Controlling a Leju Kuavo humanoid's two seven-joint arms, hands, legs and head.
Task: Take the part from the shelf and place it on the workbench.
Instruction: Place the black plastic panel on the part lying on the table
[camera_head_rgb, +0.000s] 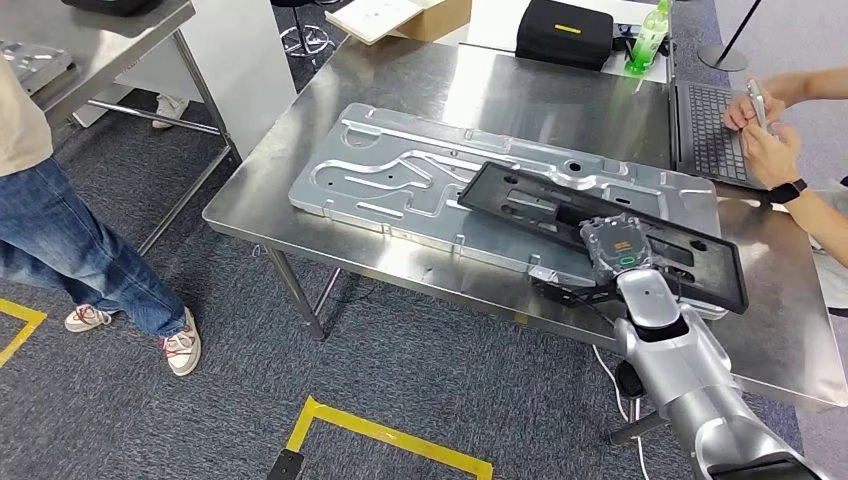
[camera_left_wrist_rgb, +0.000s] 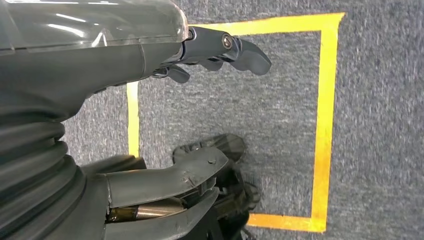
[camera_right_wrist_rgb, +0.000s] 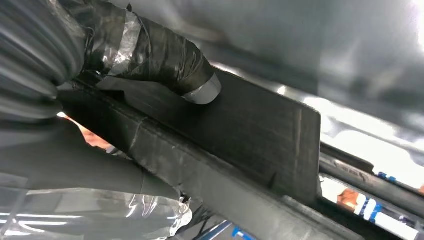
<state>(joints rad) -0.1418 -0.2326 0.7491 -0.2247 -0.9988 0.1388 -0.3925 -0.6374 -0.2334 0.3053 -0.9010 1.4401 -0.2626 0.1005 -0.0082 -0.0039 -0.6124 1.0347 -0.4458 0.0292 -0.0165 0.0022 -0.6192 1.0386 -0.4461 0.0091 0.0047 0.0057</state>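
Head view, part: the long black part (camera_head_rgb: 600, 225) lies slanted across the silver plate (camera_head_rgb: 400, 175) on the workbench (camera_head_rgb: 520, 95), right of frame centre.
Right hand: the right hand (camera_head_rgb: 618, 250) grips the part near its middle; in the right wrist view a taped finger (camera_right_wrist_rgb: 165, 55) presses its flat face (camera_right_wrist_rgb: 240, 130).
Left hand: the left hand (camera_left_wrist_rgb: 215, 50) hangs over the carpet, fingers apart, holding nothing.
Risk, tipping: the part's lower right end (camera_head_rgb: 725, 290) looks to reach toward the bench's near edge; letting go early could tip it.
Risk, sliding: black on smooth plate may skid.
Risk, bystander: a person's hands (camera_head_rgb: 765, 125) by the laptop (camera_head_rgb: 705, 130) sit near the part's sweep.
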